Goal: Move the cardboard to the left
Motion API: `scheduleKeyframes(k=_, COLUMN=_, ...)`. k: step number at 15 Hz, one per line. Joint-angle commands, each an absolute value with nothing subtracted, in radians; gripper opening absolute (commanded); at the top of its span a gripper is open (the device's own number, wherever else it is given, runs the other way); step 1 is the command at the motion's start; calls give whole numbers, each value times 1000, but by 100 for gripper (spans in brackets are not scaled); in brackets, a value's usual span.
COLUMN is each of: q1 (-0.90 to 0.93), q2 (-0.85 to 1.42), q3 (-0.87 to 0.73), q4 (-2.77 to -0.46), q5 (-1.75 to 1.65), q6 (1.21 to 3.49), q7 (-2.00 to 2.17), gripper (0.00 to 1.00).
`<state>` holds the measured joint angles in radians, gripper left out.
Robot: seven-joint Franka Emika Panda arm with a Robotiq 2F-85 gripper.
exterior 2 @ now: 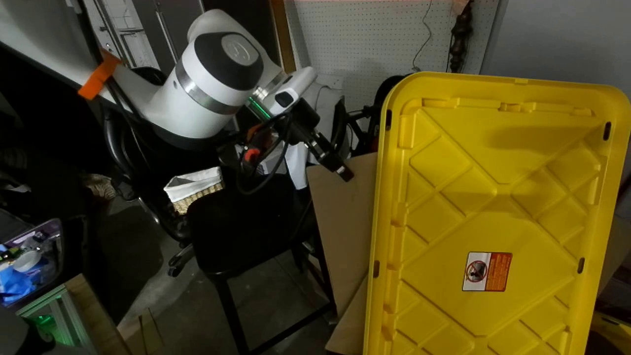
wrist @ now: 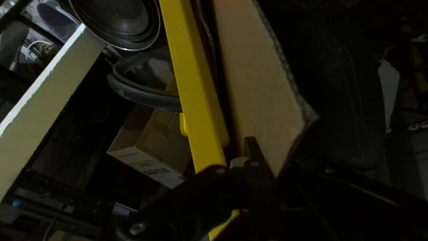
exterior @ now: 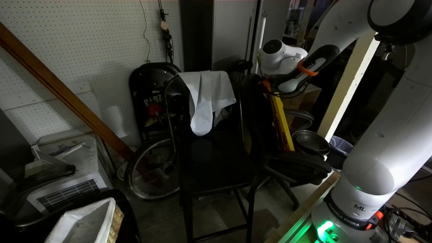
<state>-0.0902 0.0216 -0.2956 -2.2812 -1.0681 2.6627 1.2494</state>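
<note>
The cardboard (exterior 2: 340,212) is a tan-brown flat sheet, standing nearly upright between the black chair and a big yellow lid in an exterior view; the lid hides much of it. In the wrist view its face and corrugated edge (wrist: 257,73) run down to a corner between my fingers. My gripper (exterior 2: 343,170) is at its upper part, one finger on the near face. In the wrist view the gripper (wrist: 265,162) looks shut on the cardboard's corner; the second finger is dark and mostly hidden behind the sheet.
The yellow lid (exterior 2: 498,212) stands close beside the cardboard and shows edge-on in an exterior view (exterior: 283,121). A black chair (exterior: 216,162) has a white cloth (exterior: 204,98) on its back. A white post (exterior: 351,84) and round pans (exterior: 310,141) stand near the arm.
</note>
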Motion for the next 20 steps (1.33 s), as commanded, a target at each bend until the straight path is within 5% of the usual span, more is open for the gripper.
scheduleKeyframes(k=1, q1=-78, q2=-76, q3=-287, q4=-2301, q5=-1223, q6=2674, q7=1371, gripper=1)
scheduleKeyframes(k=12, q1=-67, q2=-84, q3=-272, q4=-2315, q5=-1323, q6=2693, q7=1446, gripper=1)
scheduleKeyframes(k=20, q1=-58, q2=109, q3=-255, q4=-2245, q5=-1205, q6=2677, q7=1393, gripper=1)
